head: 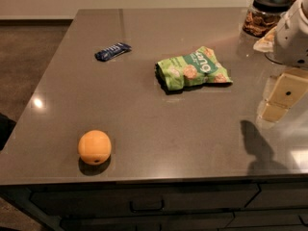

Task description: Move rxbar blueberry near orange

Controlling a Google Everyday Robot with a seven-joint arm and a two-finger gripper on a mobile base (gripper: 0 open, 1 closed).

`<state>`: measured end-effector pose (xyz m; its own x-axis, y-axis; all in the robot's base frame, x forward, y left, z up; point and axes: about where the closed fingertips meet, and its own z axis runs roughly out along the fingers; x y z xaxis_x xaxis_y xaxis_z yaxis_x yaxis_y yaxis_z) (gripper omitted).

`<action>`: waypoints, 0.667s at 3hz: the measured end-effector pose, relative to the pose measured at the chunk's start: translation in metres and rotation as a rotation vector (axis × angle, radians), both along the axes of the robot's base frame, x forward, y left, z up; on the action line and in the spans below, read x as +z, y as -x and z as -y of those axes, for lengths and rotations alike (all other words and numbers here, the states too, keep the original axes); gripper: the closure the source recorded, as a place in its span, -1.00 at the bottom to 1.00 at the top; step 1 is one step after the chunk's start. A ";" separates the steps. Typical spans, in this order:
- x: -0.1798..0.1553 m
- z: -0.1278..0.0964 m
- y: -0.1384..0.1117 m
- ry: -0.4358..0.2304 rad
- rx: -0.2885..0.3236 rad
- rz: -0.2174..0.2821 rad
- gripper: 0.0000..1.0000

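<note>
I see the rxbar blueberry (113,51), a flat, crinkly navy wrapper on the glossy grey worktop (159,129); gripper (281,100) at right edge, open and empty.

The robot's bulky white plastic wrist housing (294,32) comes in at the right edge of the camera view, high on that side. It is rounded, with a small dark spot near its lower rim. Just below it hangs the pale cream, blocky two-finger gripper (281,100), tilted down and to the left, with a dark dot on its broad flat face. Everything behind the housing is cut off by the frame edge.
</note>
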<state>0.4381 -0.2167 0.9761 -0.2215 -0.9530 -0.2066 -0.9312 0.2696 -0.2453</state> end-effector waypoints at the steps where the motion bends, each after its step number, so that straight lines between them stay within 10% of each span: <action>1: -0.001 -0.001 -0.003 -0.007 -0.005 0.002 -1.00; 2: -0.004 -0.005 -0.018 -0.037 -0.025 0.007 -1.00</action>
<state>0.4558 -0.2116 0.9724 -0.2440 -0.9389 -0.2427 -0.9223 0.3020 -0.2411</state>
